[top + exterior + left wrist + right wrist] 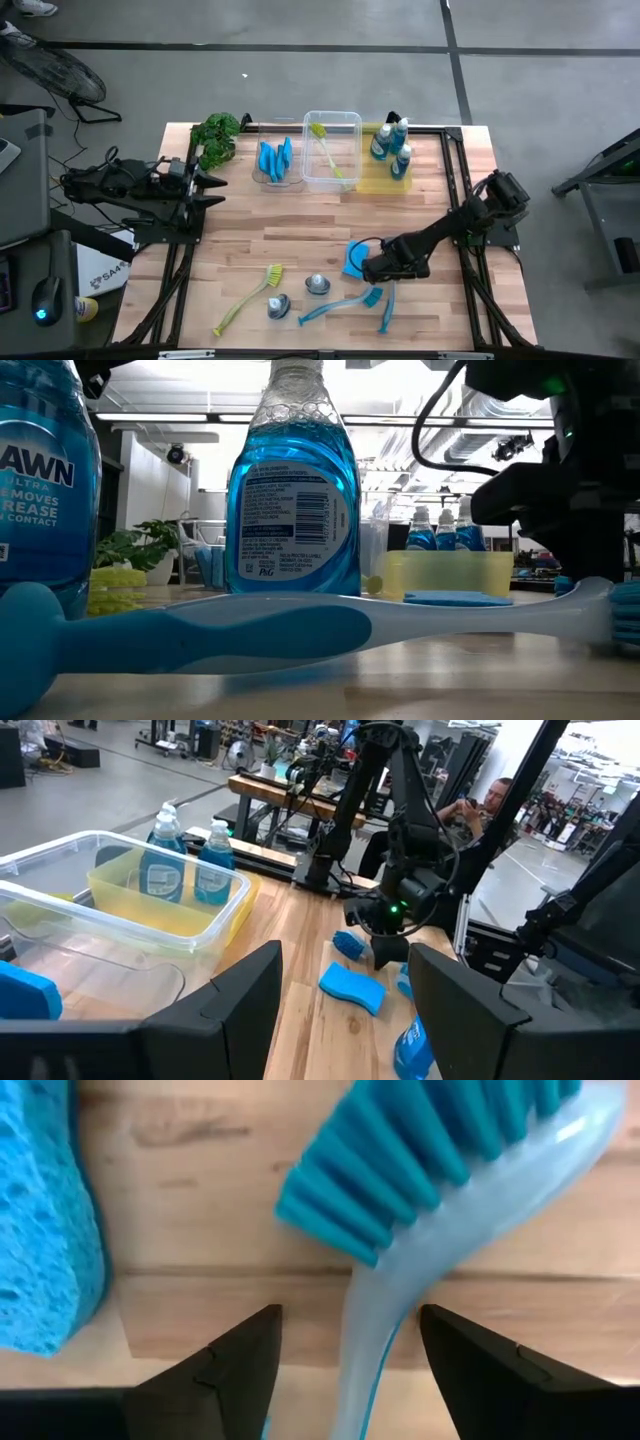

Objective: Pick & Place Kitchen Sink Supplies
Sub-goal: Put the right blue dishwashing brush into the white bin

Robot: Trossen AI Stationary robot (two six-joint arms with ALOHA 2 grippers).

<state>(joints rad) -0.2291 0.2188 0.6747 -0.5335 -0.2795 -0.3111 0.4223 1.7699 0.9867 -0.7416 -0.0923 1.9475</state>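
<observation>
Between the right gripper's [345, 1360] spread fingers lies the blue dish brush [440, 1200]; its pale handle runs up the gap between them and its teal bristles point toward the blue sponge [40, 1220] just beside it; the jaws stand wide with nothing held, which reads as an approach lined up on the handle's neck, the narrowest part to close on.

Item: blue dish brush, seen from above [372, 296]; it lies flat near the front edge of the wooden table [300, 240], head under the right gripper [375, 272]; a second blue brush [325, 308] lies touching or just beside it, so you should expect the pair to shift together if the fingers catch both.

Item: loose blue sponge [354, 258]; flat on the table, partly under the right arm; not yet sorted.

Item: two small bottles [318, 285], standing near the front; a yellow-green brush [250, 295] lies beside them.

Item: sorted stock at the back; sponges [273, 160] upright in one clear bin, a yellow-green brush [328, 150] leaning in the middle clear bin [333, 118], bottles [392, 142] in the yellow bin [395, 185]; like goes with like, so the blue brush most likely belongs in the middle bin.

Item: left gripper [218, 188]; parked at the table's left side near the plant [215, 135], fingers wide and empty, clear of the working arm.
</observation>
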